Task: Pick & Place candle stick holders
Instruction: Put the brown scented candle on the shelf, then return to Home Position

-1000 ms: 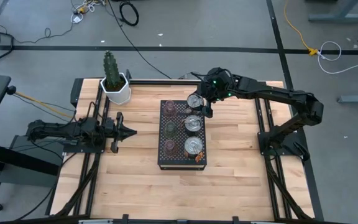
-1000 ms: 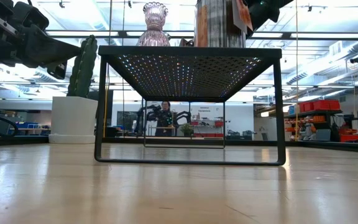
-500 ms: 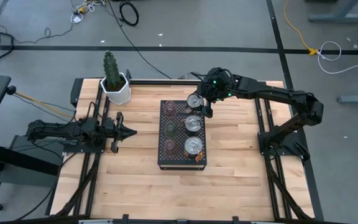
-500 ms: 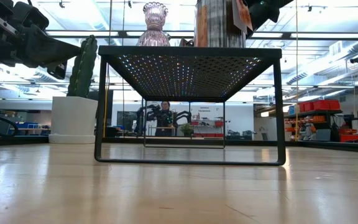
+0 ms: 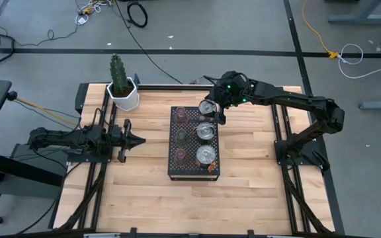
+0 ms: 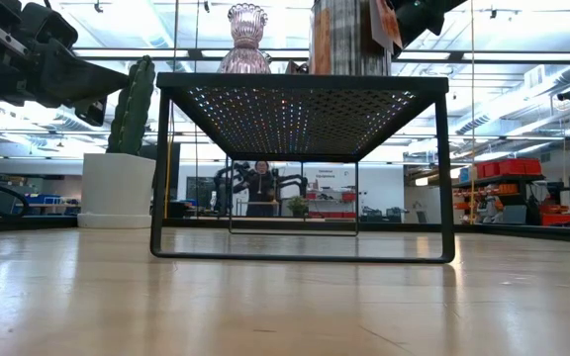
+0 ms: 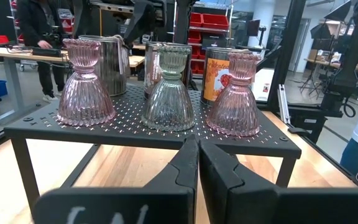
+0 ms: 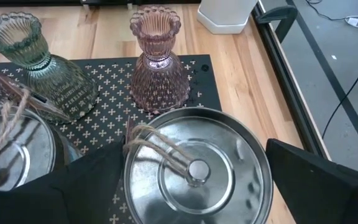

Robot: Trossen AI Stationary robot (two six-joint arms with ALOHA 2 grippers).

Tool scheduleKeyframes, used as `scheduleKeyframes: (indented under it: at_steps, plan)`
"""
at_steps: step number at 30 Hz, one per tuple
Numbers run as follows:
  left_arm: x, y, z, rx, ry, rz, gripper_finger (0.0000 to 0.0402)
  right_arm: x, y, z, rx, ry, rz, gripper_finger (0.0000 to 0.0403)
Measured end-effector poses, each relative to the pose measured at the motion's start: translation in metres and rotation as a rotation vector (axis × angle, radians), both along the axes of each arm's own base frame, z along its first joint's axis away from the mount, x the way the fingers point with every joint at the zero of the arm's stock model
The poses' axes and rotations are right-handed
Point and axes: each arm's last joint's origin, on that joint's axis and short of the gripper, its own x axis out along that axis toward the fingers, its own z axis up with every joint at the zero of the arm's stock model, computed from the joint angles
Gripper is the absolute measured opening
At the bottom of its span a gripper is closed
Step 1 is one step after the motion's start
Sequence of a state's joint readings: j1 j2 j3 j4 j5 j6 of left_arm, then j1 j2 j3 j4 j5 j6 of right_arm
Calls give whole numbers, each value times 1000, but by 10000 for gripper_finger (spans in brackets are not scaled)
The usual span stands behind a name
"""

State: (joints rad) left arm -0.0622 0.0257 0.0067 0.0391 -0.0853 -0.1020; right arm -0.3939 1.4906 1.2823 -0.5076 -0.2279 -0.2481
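A black perforated stand (image 5: 194, 170) in the middle of the table carries three glass candle stick holders in a row: pink (image 5: 180, 114), green (image 5: 182, 135), pink (image 5: 181, 156). Beside them stand three silvery tins with twine tags. My right gripper (image 5: 210, 111) is open, slanting down over the stand's far right corner. Its fingers (image 8: 73, 186) stand on either side of the far tin (image 8: 197, 165), and I see no touch. My left gripper (image 5: 141, 139) is shut, level, to the left of the stand, with nothing in it.
A white pot with a cactus (image 5: 123, 92) stands at the table's far left corner. Bare wood lies around the stand on the near, left and right sides. In the room beyond the table a person stands at a bench (image 7: 42, 37).
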Motion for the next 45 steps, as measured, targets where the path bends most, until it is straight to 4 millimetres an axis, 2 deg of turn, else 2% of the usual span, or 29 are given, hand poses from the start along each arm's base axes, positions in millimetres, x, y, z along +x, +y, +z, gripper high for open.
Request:
scheduleKeyframes:
  at_steps: [11,30,45]
  plan:
    - [0,0,0,0,0,0,18,-3,2,-1,26,26,16,394]
    - [0,0,0,0,-1,0,18,-20,5,21,-1,-47,7,393]
    - [0,0,0,0,0,0,18,-18,19,38,-48,-162,48,393]
